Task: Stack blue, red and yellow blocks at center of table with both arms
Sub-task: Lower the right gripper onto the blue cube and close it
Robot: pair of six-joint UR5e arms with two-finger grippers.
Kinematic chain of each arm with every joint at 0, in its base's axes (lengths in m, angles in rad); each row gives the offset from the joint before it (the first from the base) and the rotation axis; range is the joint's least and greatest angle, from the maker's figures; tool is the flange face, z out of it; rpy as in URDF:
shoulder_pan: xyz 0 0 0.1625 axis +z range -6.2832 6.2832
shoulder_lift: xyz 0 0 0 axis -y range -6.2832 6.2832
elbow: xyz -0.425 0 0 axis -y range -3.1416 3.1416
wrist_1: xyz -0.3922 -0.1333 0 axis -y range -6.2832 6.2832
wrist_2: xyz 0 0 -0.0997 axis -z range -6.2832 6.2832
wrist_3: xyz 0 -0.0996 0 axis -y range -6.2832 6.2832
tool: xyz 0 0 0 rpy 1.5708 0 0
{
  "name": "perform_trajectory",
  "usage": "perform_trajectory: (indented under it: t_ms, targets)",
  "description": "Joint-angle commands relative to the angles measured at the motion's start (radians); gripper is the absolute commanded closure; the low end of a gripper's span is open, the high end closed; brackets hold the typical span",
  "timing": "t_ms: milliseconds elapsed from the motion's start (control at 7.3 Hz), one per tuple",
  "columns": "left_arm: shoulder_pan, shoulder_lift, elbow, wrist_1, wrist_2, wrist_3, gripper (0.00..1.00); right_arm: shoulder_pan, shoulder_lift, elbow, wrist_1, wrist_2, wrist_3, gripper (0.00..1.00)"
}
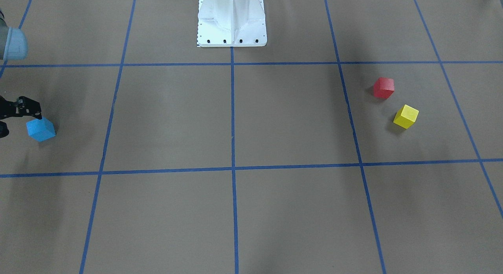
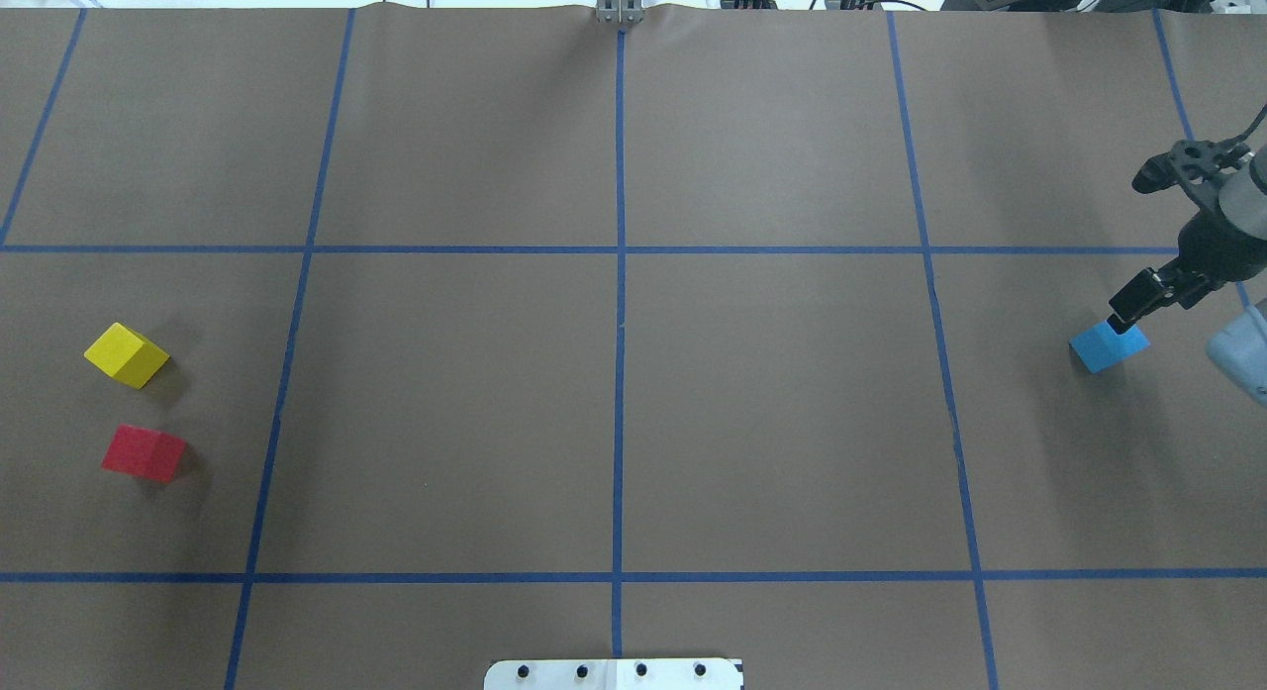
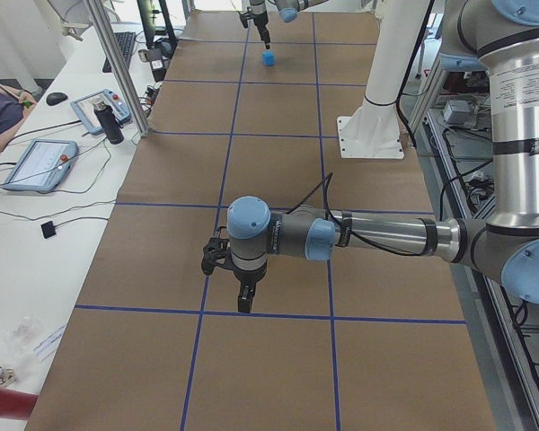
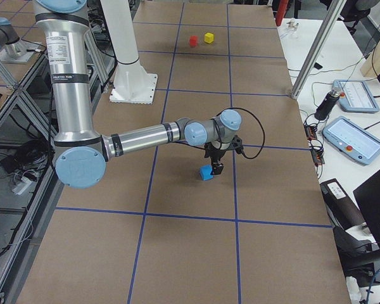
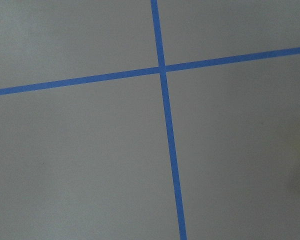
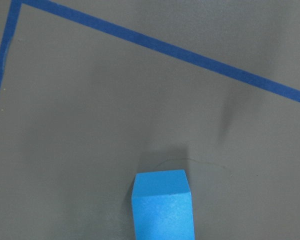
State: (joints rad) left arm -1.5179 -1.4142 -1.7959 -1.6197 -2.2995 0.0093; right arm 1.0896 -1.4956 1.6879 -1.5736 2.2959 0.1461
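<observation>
Since each block sits singly on the surface (image 2: 445, 423), nothing is stacked; every lift seems left to do. Blue block (image 2: 1109, 346): far to the robot's right of the pedestal base (image 2: 614, 673), right claw (image 2: 1128, 314) just over its top edge, spread wide. Red block (image 2: 145, 453) and yellow block (image 2: 126, 354): far to the base's left, near each other, apart. Left claw (image 3: 243, 303) hangs on that side; spread not discernible. Cubes have no long axis. Blue and yellow sit skewed to the tape grid (image 2: 620, 324).

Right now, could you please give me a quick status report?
Right pincer open, low over blue block. Left pincer: state unclear. Red block and yellow block apart, unstacked. Nothing seen in the way.
</observation>
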Motion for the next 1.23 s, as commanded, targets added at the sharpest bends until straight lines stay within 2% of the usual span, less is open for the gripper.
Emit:
perform_trajectory:
  t_ms: [0,137,548,685,822,959,1096]
  targets:
    - [-0.001,0.0,0.0,0.0,0.0,0.0,0.0,-0.04,0.014,-0.059,0.003,-0.003,-0.003,0.01]
    - [-0.001,-0.002,-0.003,0.001,-0.001,0.001,0.0,-0.05,0.017,-0.074,0.003,-0.003,-0.003,0.01]
    - [-0.001,-0.002,-0.008,0.0,-0.002,0.001,0.0,-0.065,0.04,-0.158,0.096,-0.001,0.006,0.02]
    - [-0.001,0.0,-0.011,0.0,-0.002,0.001,0.0,-0.065,0.047,-0.163,0.095,0.002,0.013,0.32]
    - [-0.001,0.0,-0.011,0.0,-0.002,0.001,0.0,-0.063,0.046,-0.162,0.096,0.004,0.01,0.86]
    - [-0.001,0.0,-0.011,0.001,-0.002,0.001,0.0,-0.063,0.047,-0.152,0.098,0.007,0.009,1.0]
    - [-0.001,0.0,-0.011,0.003,-0.003,0.001,0.0,-0.062,0.049,-0.131,0.096,0.013,0.01,1.0]
